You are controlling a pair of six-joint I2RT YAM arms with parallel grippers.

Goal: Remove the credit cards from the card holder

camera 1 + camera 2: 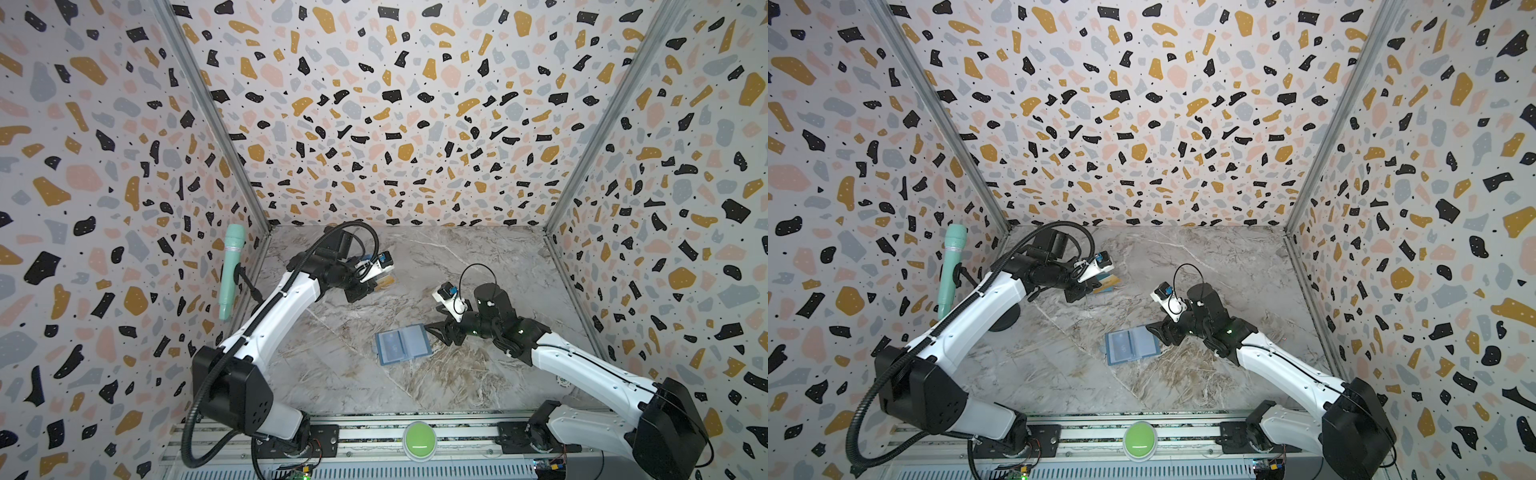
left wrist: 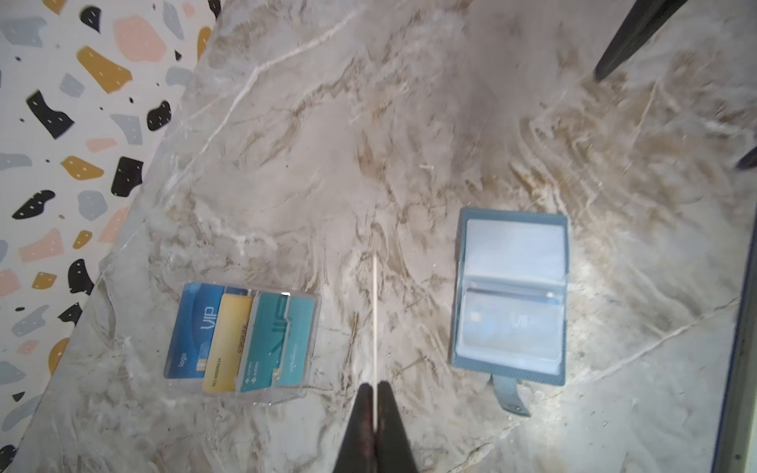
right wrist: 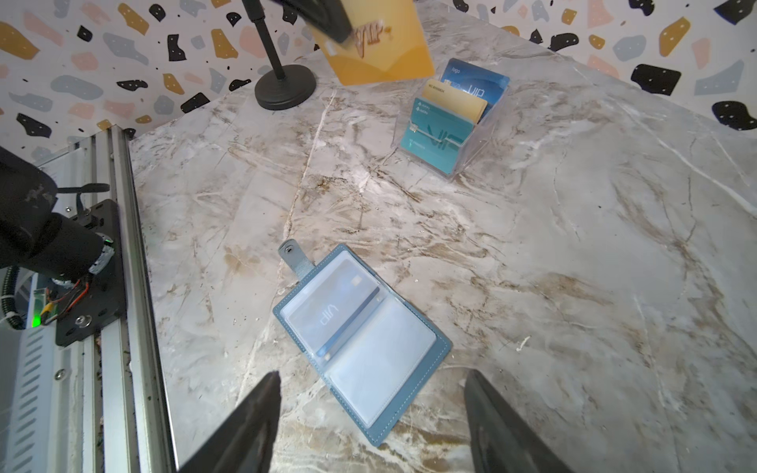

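While the left gripper [image 2: 375,387] hangs over the far left part of the marble table [image 1: 478,257], its fingers are pinched tight on a yellow card [image 3: 381,49]. From the left wrist I see that card only edge-on, as a thin pale line running out from between the closed tips. From the right wrist it shows its broad golden face with a dark script mark, lifted clear of the table.

Just beside it stands a clear rack [image 3: 450,123], and three other cards [image 2: 229,340] sit upright in its tiers: one blue, one pale gold and one teal.

The card holder [image 1: 402,344] lies open and flat near the middle of the table, well apart from the rack. A blue card [image 3: 332,311] marked VIP is tucked under the clear sleeve of its left half. The snap tab [image 3: 293,256] sticks out flat from that same half.

The right gripper [image 1: 436,332] sits just to the right of the card holder, with its fingers spread wide and nothing between them. From its own wrist the two dark tips straddle the nearest corner of the holder. They do not touch it.

A mint microphone [image 1: 230,270] stands on its stand by the left wall.
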